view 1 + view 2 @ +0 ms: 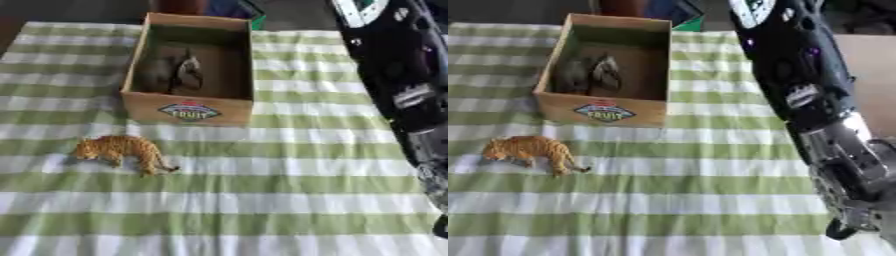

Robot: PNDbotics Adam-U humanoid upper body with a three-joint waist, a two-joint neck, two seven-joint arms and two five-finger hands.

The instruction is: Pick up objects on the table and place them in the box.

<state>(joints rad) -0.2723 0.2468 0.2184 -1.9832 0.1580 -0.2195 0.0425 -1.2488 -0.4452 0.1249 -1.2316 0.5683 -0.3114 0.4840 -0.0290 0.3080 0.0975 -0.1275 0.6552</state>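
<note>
Tiger (120, 151) — a small striped orange toy — stands on the green-and-white striped cloth of the table (289, 200), just in front of the box (188, 107) and a little to its left, well apart from the right arm (815, 100).

That arm runs down the right side from the top edge, far right of the box. Its hand (852, 220) shows in both eye views, low near the corner; whether its fingers are apart or curled I cannot tell, and it seems to hold nothing. The left hand shows in no view.

To take the tiger well, a hand should probably come down over its back and close across the body's narrow width rather than on the legs or tail, then lift it clear of the box's front wall before lowering it inside.

Beyond the tiger, the box stands open with a "FRUIT" label on its front. Inside lie greyish shapes — too dim to name. Past its far wall, dark and coloured things are cut off by the top edge.
</note>
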